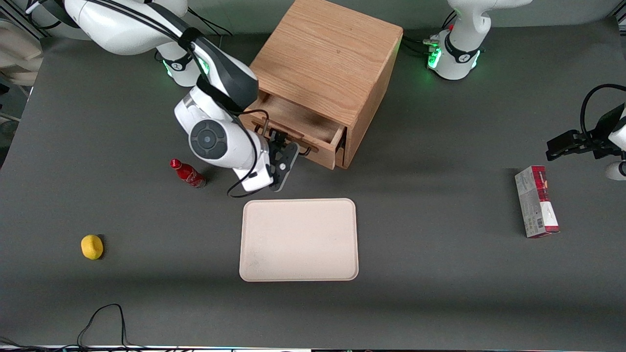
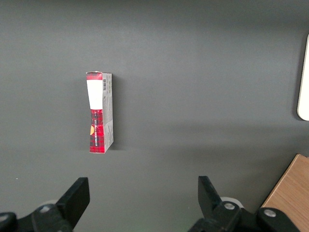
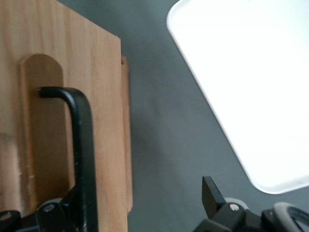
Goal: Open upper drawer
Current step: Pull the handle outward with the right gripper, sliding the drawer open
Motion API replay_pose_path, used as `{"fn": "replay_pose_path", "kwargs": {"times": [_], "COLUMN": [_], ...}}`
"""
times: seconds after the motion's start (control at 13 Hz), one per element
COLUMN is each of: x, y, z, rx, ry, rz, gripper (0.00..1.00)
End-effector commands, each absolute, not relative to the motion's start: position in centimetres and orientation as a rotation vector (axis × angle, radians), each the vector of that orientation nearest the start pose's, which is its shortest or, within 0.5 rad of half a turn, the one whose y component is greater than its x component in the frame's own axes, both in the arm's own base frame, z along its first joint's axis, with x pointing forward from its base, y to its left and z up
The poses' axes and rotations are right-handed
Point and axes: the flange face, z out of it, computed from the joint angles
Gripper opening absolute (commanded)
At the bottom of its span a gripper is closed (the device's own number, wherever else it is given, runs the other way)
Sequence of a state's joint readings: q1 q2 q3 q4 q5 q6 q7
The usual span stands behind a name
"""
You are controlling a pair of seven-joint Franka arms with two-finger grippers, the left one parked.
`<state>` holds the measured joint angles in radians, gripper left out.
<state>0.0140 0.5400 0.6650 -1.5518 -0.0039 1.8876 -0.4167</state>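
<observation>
The upper drawer of the oak cabinet stands pulled partway out, its inside showing. Its black bar handle runs along the drawer front, nearer the front camera. My right gripper is at that handle. In the right wrist view the gripper is open, its fingers wide apart. The handle bar lies right against one finger, and the other finger hangs over the grey table. The drawer front fills the view beside it. The lower drawer is hidden under the upper one.
A beige tray lies nearer the front camera than the cabinet and shows in the right wrist view. A red bottle lies beside the arm. A yellow lemon sits toward the working arm's end, a red-and-white box toward the parked arm's.
</observation>
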Motion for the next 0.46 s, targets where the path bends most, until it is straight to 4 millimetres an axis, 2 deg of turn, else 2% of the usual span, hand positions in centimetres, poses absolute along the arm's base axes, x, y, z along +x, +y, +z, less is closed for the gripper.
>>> {"fn": "replay_pose_path", "kwargs": {"times": [0.0, 0.08, 0.38], "x": [59.3, 60.1, 63.6], "y": [34.5, 33.4, 31.9], "z": [39.4, 38.9, 38.3], "rx": [-2.466, -2.492, -2.575], "ry": [-1.416, -1.417, -1.498], "rz": [0.115, 0.116, 0.047], "gripper": [1.00, 1.00, 1.00]}}
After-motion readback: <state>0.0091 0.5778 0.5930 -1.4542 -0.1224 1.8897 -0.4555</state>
